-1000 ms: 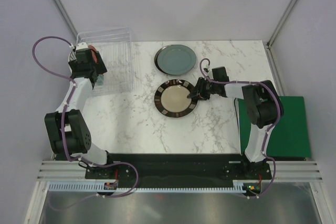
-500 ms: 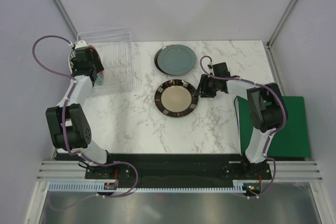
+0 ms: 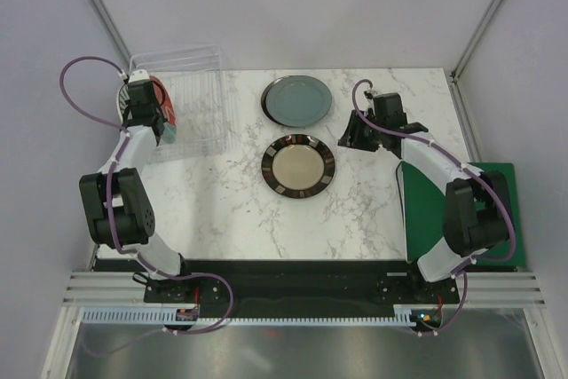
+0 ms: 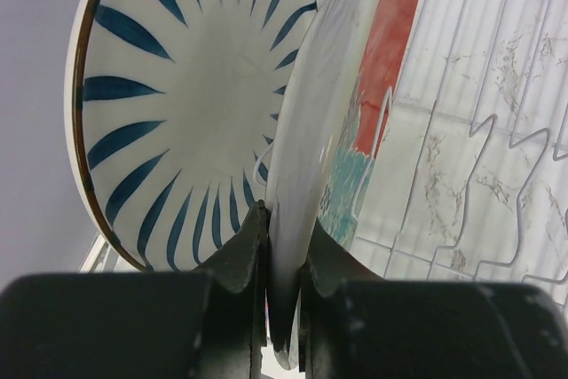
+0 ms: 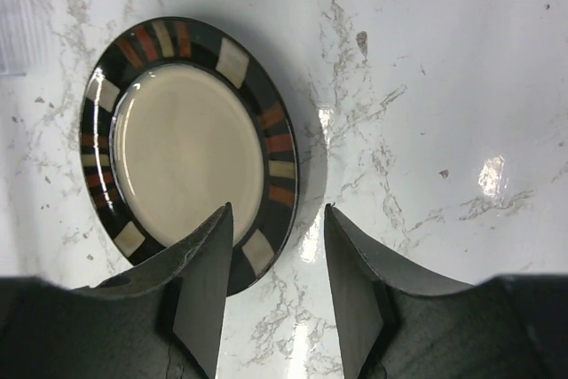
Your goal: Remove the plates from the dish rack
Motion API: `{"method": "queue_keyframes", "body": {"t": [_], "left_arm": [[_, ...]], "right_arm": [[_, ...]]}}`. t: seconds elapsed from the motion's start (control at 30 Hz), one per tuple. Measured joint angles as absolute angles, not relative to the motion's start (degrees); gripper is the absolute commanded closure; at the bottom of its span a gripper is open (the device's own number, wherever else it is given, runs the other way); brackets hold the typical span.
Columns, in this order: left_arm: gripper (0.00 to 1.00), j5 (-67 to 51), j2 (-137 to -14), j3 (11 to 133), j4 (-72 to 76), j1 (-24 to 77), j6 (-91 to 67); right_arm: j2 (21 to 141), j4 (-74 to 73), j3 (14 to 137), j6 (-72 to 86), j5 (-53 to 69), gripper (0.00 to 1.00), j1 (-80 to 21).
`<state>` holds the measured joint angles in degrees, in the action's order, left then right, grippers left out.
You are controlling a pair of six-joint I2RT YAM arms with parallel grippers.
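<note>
Top: grey-teal plate (image 3: 297,99) and brown plate (image 3: 298,167) lay flat on bench (image 3: 231,210); dish rack (image 3: 195,108) far left | Left wrist: left jaws clenched on red plate (image 4: 395,42) rim, upright beside striped plate (image 4: 186,104) | Right wrist: right jaws released, empty, near brown plate.

The tabletop (image 5: 426,86) looks like polished white marble, glossy with glare spots. The black-rimmed plate (image 5: 191,144) carries a shiny glaze; the red plate (image 4: 311,157) shows a smooth white back. The dish rack (image 3: 200,113) is clear plastic.
</note>
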<state>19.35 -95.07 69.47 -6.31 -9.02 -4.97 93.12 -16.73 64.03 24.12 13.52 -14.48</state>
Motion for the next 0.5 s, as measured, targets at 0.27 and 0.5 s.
{"method": "queue_keyframes", "body": {"t": [0.27, 0.5], "left_arm": [[0.98, 18.9, -94.39, 71.46, -10.31, -9.04, -4.36], [0.98, 19.09, -91.13, 71.83, -15.57, -8.93, -3.77]], "right_arm": [[91.33, -17.39, 65.95, 23.7, 17.1, 0.48, -14.5], [91.35, -17.63, 65.95, 23.73, 18.83, 0.48, -14.68]]}}
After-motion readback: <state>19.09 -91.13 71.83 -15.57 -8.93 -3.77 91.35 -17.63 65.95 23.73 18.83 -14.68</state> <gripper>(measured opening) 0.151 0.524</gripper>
